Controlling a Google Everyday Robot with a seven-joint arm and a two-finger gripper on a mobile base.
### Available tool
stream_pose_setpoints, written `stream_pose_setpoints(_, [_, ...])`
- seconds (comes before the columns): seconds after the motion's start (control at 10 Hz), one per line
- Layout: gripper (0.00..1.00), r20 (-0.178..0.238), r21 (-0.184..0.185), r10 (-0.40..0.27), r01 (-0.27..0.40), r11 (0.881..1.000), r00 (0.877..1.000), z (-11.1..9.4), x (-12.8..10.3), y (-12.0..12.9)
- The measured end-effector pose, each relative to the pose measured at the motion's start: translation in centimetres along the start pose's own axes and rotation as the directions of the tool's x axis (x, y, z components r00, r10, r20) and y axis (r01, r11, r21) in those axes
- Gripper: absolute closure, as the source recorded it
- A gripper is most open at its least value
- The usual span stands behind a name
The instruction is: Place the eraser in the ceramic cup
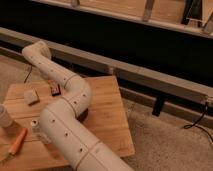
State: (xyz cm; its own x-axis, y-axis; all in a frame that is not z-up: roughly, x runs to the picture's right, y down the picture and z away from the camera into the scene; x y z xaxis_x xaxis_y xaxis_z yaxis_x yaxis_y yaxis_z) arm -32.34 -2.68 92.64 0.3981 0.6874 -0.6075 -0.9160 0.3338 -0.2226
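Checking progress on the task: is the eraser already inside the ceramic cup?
No. The pale eraser lies flat on the wooden table, apart from the ceramic cup at the left edge; the gripper is above the tabletop beside the eraser.

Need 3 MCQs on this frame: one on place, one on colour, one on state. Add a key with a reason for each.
1. Where is the eraser?
A. on the floor
B. on the wooden table, back left part
C. on top of the arm

2. What colour is the slim tool at the table's front left?
A. orange
B. blue
C. green

3. The end effector, low over the table just right of the eraser, is:
A. open wide
B. shut
C. out of view

Key:
1 B: the eraser lies flat on the wood, apart from the ceramic cup at the left edge.
2 A: the tool is plainly orange against the wood.
3 B: it is closed beside the white arm, and the eraser lies apart from it.
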Motion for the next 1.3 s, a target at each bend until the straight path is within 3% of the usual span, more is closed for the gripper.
stream_pose_setpoints(0.1, [0.93, -0.003, -0.002, -0.003, 0.003, 1.0, 1.0, -0.1, 0.1, -0.1])
stream_pose_setpoints(0.5, [0.53, 0.0, -0.023, -0.036, 0.036, 0.999, 0.999, 0.7, -0.1, 0.3])
stream_pose_setpoints(0.6, [0.39, -0.008, -0.028, -0.045, 0.045, 0.999, 0.999, 1.3, 0.1, 0.5])
stream_pose_setpoints(0.8, [0.23, -0.021, -0.027, -0.055, 0.054, 0.998, 0.998, 2.2, 0.4, 0.8])
stream_pose_setpoints(1.3, [0.21, -0.01, -0.023, -0.092, 0.092, 0.996, 0.996, 4.0, 0.0, 2.0])
